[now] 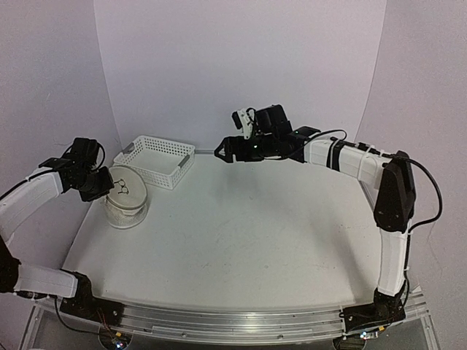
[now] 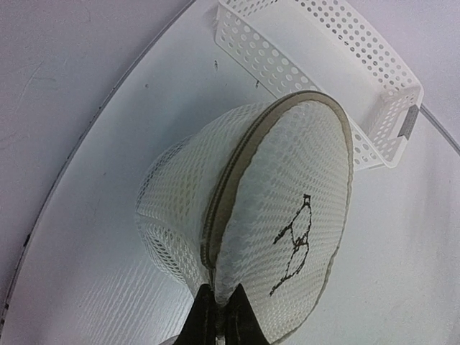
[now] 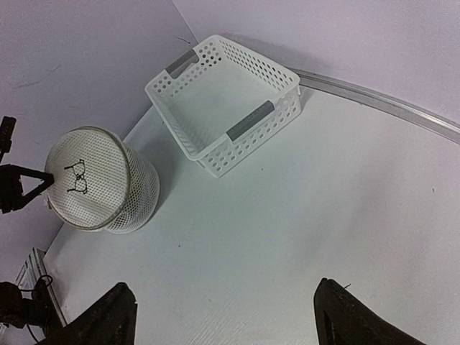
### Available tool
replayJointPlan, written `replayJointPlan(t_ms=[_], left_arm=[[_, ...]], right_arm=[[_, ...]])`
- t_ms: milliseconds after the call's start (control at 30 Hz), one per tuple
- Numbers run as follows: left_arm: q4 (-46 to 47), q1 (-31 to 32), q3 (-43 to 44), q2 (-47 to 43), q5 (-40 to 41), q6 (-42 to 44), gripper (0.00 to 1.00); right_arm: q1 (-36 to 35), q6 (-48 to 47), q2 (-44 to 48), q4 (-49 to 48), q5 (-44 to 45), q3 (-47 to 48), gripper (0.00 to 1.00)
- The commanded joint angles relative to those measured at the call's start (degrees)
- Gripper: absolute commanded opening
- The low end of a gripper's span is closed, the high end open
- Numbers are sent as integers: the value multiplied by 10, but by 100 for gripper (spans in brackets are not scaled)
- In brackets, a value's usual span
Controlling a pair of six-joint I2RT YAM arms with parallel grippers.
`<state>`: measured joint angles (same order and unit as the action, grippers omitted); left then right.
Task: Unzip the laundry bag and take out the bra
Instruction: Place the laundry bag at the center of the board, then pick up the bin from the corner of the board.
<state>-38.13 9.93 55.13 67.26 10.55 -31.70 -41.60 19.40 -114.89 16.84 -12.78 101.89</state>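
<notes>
White table, lilac backdrop; laundry bag near left edge, just beside perforated basket, face tipped up. Pinched shut on its rim seam: left gripper. Wide open, empty, over far edge: right gripper. No bra visible. Risk: unpinned bag drags off left edge, or thin pinch slips.

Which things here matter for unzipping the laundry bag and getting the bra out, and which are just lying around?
In the job: laundry bag, its rim pinched by the left gripper; right gripper, open, holding nothing. The bra shows in no view.
Lying about: white perforated basket, empty, beside the bag.
</notes>
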Motion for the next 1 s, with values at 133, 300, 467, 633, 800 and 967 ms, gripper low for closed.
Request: replayJointPlan(t_ms=[133,300,467,633,800,967], left_arm=[[-20,-2,-16,-55,24,-65,14],[-50,-2,21,-72,52,-63,33],[-61,-3,78,-78,54,-58,52],[-58,-3,163,-38,6,-41,63],[-50,-2,241,30,-49,-17,68],[-27,-3,297,93,-103,-29,74]], right_arm=[[-20,-21,-66,-62,7,85,86],[-22,-21,-72,-68,0,88,86],[-23,-25,-38,-77,10,40,86],[-23,-31,19,-89,31,-34,88],[-23,-27,94,-91,54,-100,90],[-23,-24,172,-102,71,-176,98]])
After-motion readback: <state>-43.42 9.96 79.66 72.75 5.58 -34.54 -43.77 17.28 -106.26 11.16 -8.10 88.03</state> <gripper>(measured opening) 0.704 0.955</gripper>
